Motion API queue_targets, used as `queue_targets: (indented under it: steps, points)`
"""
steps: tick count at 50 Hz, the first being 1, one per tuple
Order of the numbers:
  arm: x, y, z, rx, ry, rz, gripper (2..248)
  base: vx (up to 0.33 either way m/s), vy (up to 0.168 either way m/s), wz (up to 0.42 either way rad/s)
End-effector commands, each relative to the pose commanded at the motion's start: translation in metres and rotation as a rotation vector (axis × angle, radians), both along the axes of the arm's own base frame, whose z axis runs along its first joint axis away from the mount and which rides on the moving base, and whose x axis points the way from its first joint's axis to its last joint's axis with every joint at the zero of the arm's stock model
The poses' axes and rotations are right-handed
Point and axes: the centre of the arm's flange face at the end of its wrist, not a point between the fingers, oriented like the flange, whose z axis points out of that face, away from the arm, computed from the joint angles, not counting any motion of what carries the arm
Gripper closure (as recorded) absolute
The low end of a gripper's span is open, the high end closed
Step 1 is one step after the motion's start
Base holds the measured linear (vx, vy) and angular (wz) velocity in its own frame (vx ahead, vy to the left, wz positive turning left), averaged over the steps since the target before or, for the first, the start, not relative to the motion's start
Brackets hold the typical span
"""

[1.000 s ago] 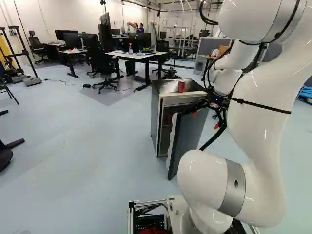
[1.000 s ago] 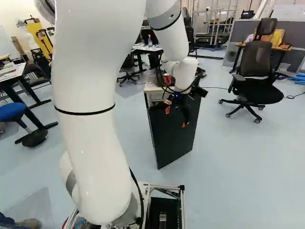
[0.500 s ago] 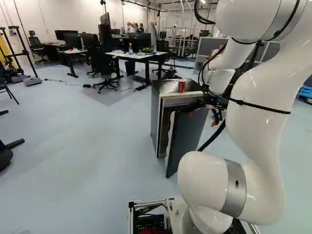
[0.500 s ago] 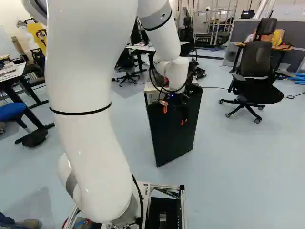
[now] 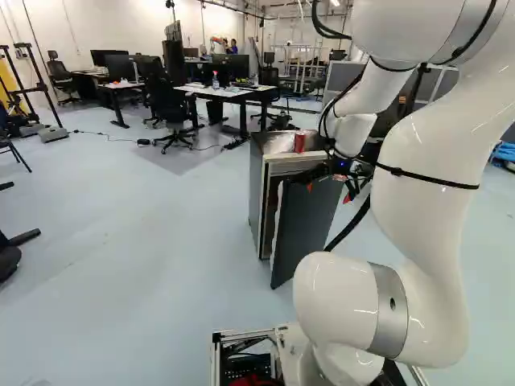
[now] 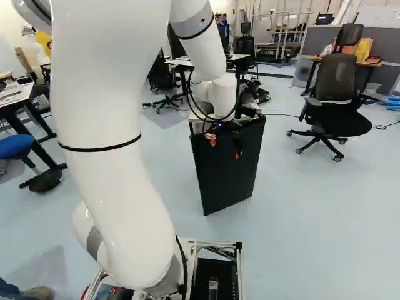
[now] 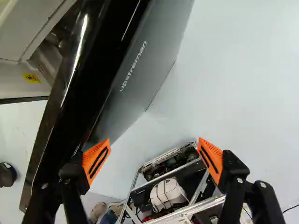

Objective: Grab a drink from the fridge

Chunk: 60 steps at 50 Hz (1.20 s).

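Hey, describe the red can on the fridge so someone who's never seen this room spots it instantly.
In the left base view, find the grey fridge near the middle, its dark door ajar. On its top, just left of the white arm, stands a small red can, set apart from the silvery surface beside it by its red colour.

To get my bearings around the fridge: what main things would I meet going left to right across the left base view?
Wall-side chair, black office chair, spray bottle, fridge with a red can on top, white arm. The fridge door overlaps the fridge, so it's left out.
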Motion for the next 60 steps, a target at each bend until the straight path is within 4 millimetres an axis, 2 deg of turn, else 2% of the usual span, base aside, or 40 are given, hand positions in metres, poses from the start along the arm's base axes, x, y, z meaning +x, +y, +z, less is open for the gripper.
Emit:
queue_targets:
  steps: [60]
  points:
    - [0.027,0.066,0.007,-0.157,-0.195,0.226,3,0.0,0.0,0.0]
